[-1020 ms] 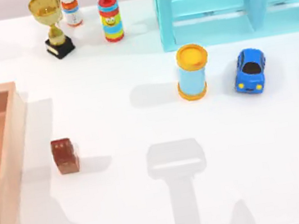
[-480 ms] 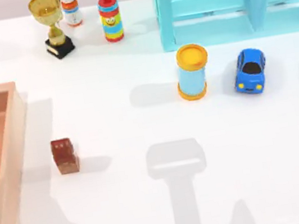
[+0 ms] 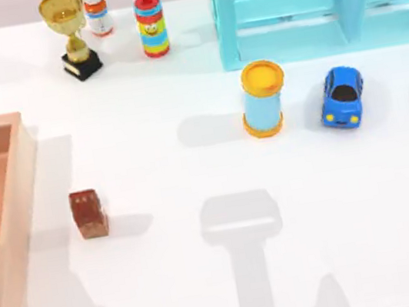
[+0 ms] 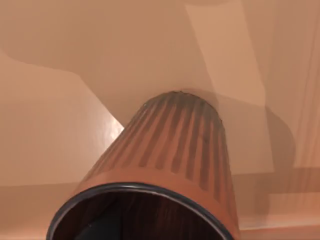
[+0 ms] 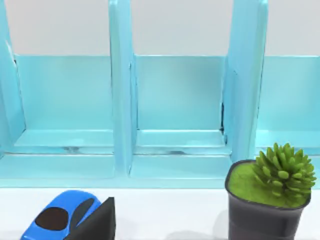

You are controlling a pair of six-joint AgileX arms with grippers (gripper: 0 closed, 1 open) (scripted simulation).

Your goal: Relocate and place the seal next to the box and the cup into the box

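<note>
Top view: seal [image 3: 89, 213] standing on white surface [image 3: 208, 277] just right of box [image 3: 13, 223] | left wrist view: cup [image 4: 170, 165] sitting upright on box floor, close below camera | end effector states: cannot tell

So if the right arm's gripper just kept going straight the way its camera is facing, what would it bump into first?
Probably the blue toy car, which sits nearest in the right wrist view, low in its path. If the gripper passed above it, the turquoise shelf unit behind would be next. Depth is hard to judge here.
</note>
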